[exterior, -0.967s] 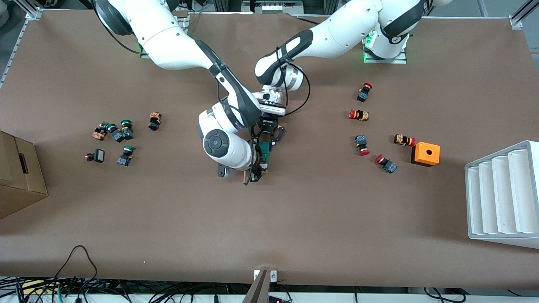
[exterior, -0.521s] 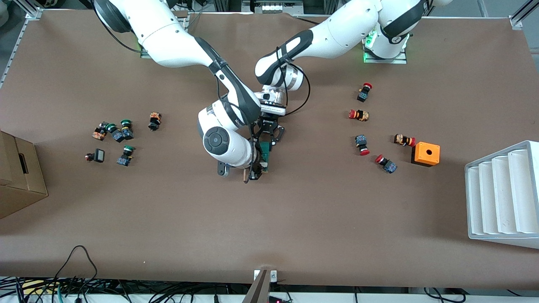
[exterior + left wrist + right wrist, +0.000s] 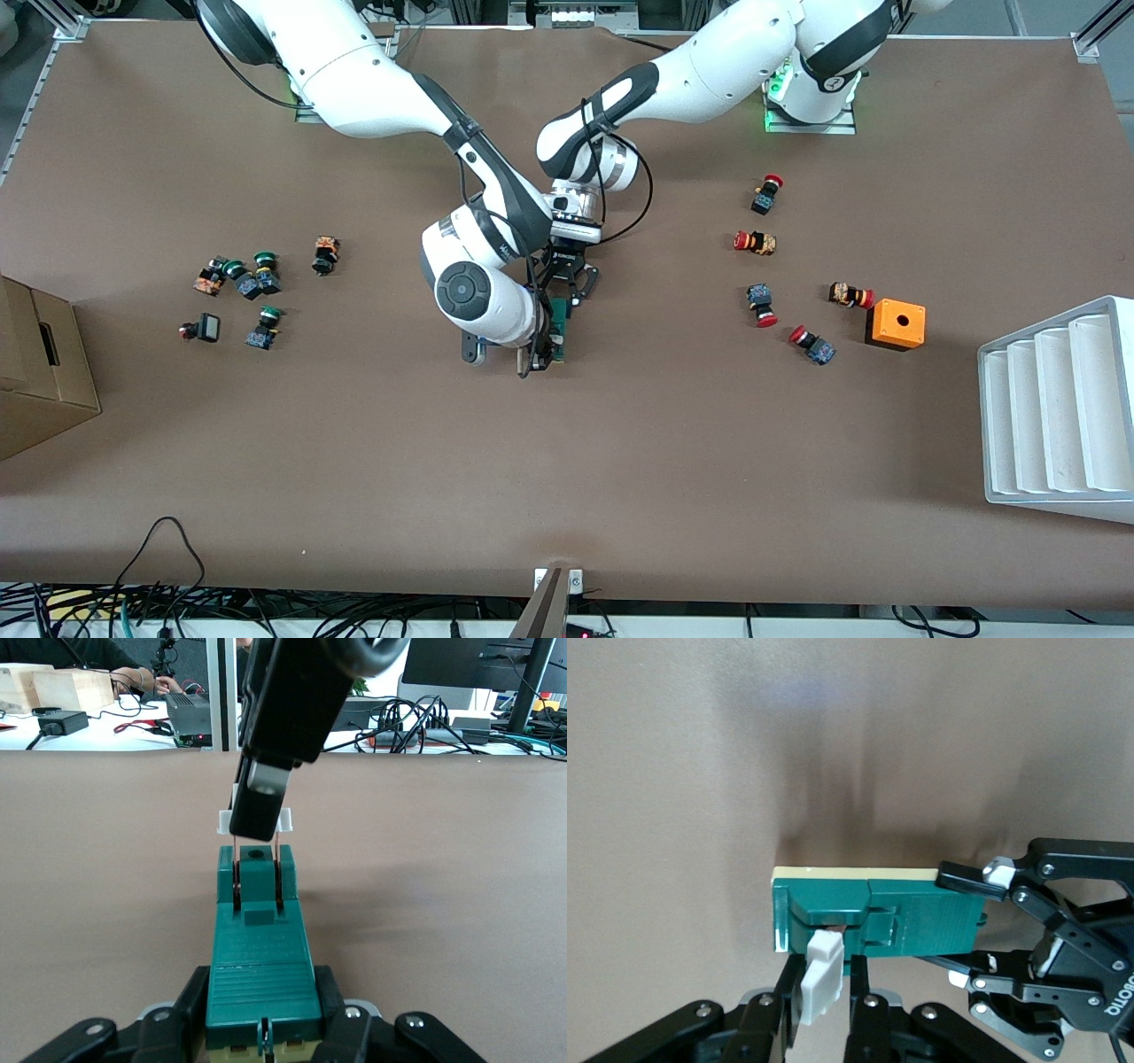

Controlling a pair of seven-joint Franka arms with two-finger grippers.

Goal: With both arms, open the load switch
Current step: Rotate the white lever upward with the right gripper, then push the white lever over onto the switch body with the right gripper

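On the brown table, the small dark-green rectangular load switch looks rigid and light. The left gripper clamps its body; the right gripper, at twelve o'clock, is part open around the white lever, the part to pull.

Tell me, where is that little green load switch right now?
The load switch lies mid-table, gripped by the left gripper.

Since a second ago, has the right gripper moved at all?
Yes. The right gripper, part open around the white piece of the load switch, has drawn slightly farther from the front camera, judged against the orange box.
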